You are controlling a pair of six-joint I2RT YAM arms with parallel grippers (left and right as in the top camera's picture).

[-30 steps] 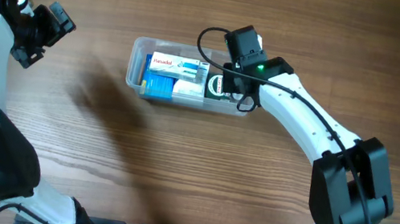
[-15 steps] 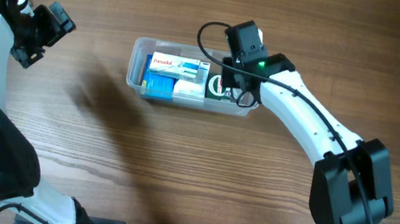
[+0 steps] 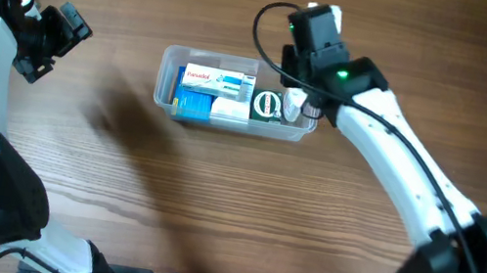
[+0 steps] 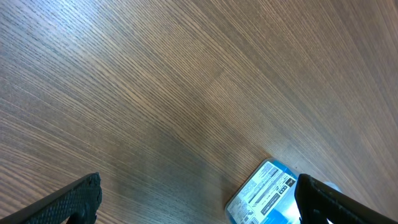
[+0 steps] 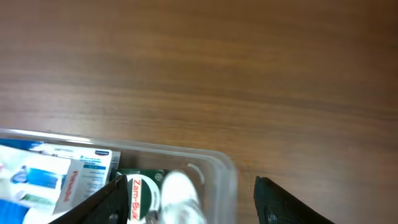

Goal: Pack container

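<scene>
Quick rundown of where things sit. The container (image 3: 166, 84), a clear rectangular tub, sits on the wooden worktop (image 3: 118, 175) a bit above the middle of the overhead view, long side running left to right. It's pretty full: a white and blue Panadol box (image 3: 218, 80) lies along the far side, with a blue box (image 3: 193, 104) right beside it on the near side. A square green Zam-Buk box (image 3: 266, 107) comes next toward the right end, and a small white-capped bottle (image 3: 292, 109) is tucked in the right corner just beside the green box.

The right pincer (image 3: 298, 92) hangs over that right end of the tub. In the right wrist view its two fingers are spread wide, one on each side of the green box and bottle, and it has nothing gripped. I can't tell how high above the stuff it is.

The left pincer (image 3: 52, 33) is way off at the upper left, well apart from the tub, over bare wood. Its fingers are also spread wide and it holds nothing. The left wrist view shows mostly wood grain, with the blue box peeking in at the bottom edge.
</scene>
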